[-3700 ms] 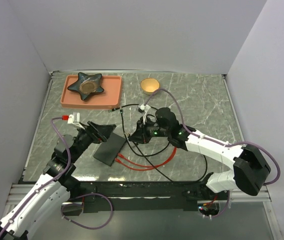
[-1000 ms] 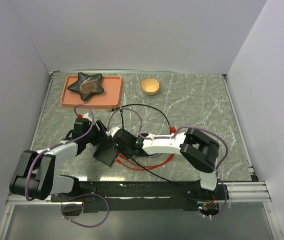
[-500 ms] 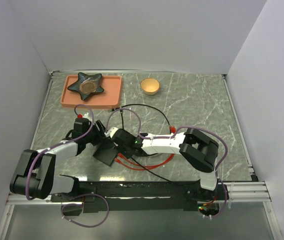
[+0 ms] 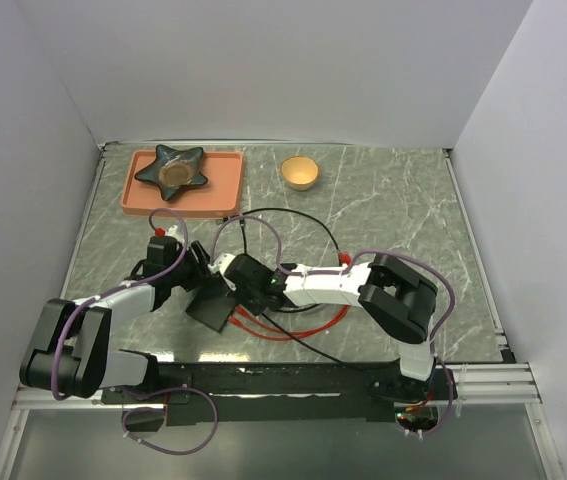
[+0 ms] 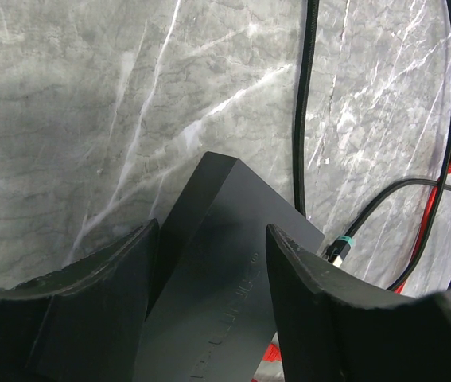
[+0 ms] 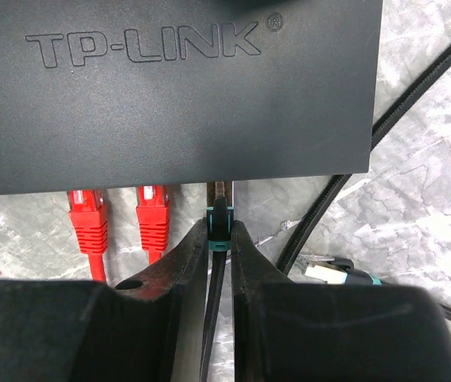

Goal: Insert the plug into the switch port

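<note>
Both grippers meet at the switch. Jaws apart, the left gripper straddles its corner. The right gripper clamps the plug, whose long axis points squarely at the switch port, right of two red plugs.

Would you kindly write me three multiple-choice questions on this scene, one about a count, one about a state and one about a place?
1. How many red plugs sit in the edge of the switch? A one; B two; C four.
2. The right gripper is: A open and empty; B shut on the teal-banded plug; C shut on a red plug.
3. The star-shaped dish lies: A on the switch; B in the right gripper; C in the pink tray.
Answers: 1 B, the right wrist view shows two side by side; 2 B, its jaws pinch that plug at the switch edge; 3 C, the top view shows it inside the tray's rim.
</note>
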